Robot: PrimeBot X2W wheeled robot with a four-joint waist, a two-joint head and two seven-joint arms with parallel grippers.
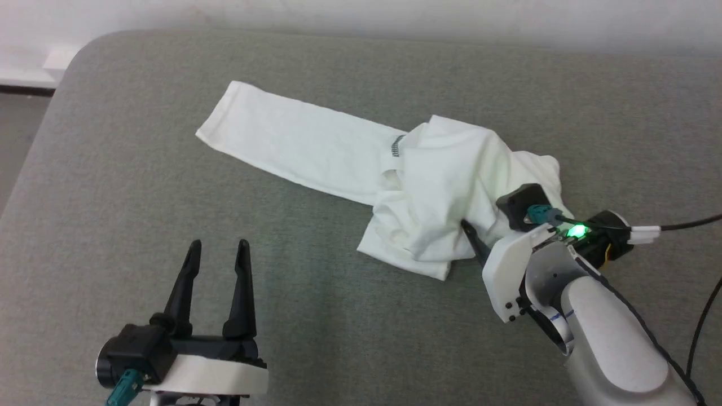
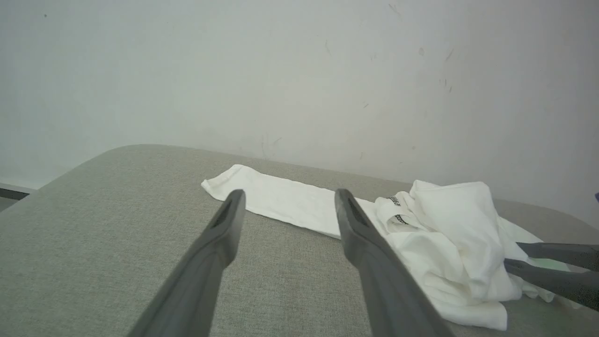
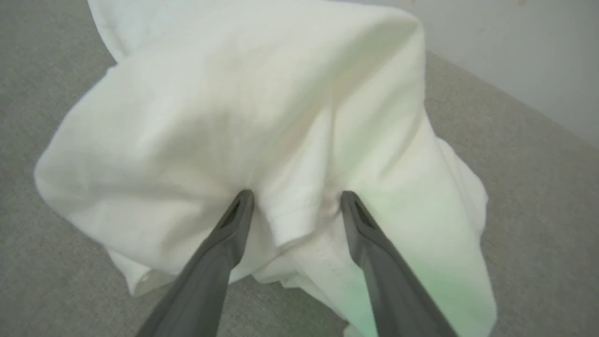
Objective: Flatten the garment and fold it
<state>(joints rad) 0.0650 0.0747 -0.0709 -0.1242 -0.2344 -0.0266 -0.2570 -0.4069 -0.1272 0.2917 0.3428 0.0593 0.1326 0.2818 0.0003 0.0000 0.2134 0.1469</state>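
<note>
Your white long-sleeved shirt lies bunched on the grey bench, one sleeve stretched out flat. Flattening is barely begun and no fold is made. Your right claw is spread wide, tips pressed into the heap. Your left claw is wide too, well apart.

Soft matt white cloth garment, coarse grey woven cushion
</note>
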